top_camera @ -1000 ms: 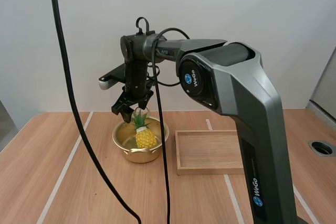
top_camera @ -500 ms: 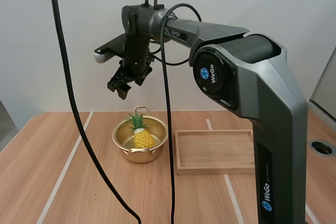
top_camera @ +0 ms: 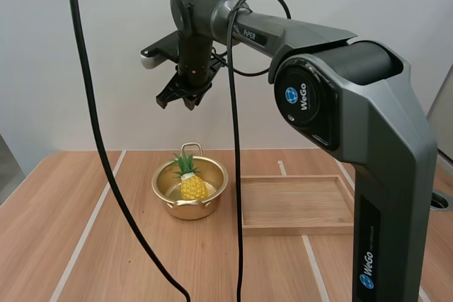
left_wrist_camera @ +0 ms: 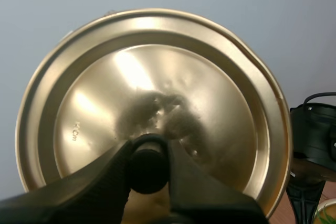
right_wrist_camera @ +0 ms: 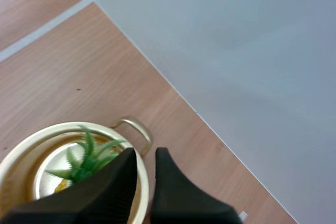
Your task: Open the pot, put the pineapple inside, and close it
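Observation:
The gold pot [top_camera: 170, 192] stands open on the table with the yellow pineapple [top_camera: 191, 185] upright inside it. My right gripper [top_camera: 182, 97] hangs high above the pot, its fingers almost together with nothing between them. From the right wrist view, the gripper [right_wrist_camera: 146, 153] looks down on the pot's rim [right_wrist_camera: 31, 135] and the pineapple's green crown [right_wrist_camera: 86, 158]. My left gripper [left_wrist_camera: 148, 156] is shut on the black knob [left_wrist_camera: 148, 169] of the gold lid [left_wrist_camera: 157, 87], held up in the air.
A shallow wooden tray [top_camera: 297, 228] lies just right of the pot. Bare table stretches to the left and front of the pot. Pale lines run across the wood.
My right gripper let the pineapple stand in the pot, rose well above it and drifted a little right. Its fingers came together. The lid stays in my left gripper.

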Controlling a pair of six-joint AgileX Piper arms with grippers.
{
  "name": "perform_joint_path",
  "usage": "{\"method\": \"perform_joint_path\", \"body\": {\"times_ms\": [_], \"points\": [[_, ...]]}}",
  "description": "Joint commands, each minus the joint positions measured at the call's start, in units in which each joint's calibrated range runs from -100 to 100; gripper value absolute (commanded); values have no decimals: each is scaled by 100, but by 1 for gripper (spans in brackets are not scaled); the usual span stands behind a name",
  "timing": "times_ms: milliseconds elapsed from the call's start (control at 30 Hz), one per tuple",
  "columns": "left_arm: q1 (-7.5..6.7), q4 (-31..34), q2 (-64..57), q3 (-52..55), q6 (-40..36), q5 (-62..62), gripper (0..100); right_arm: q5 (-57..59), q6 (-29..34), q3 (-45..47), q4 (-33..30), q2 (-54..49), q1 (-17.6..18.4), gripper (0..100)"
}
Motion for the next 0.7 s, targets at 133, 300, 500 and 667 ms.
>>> {"method": "perform_joint_path", "body": {"times_ms": [133, 300, 500, 667], "points": [[-15, 5, -26, -72, 88, 0, 0, 18, 256, 340, -260, -354, -433, 0], [-15, 5, -26, -72, 88, 0, 0, 18, 256, 351, -260, -670, -807, 0], [-15, -217, -29, -72, 88, 0, 0, 18, 256, 351, -234, -1010, -1251, 0], [-15, -550, -29, -72, 15, 0, 0, 18, 256, 351, 120, -1255, -1668, 0]]}}
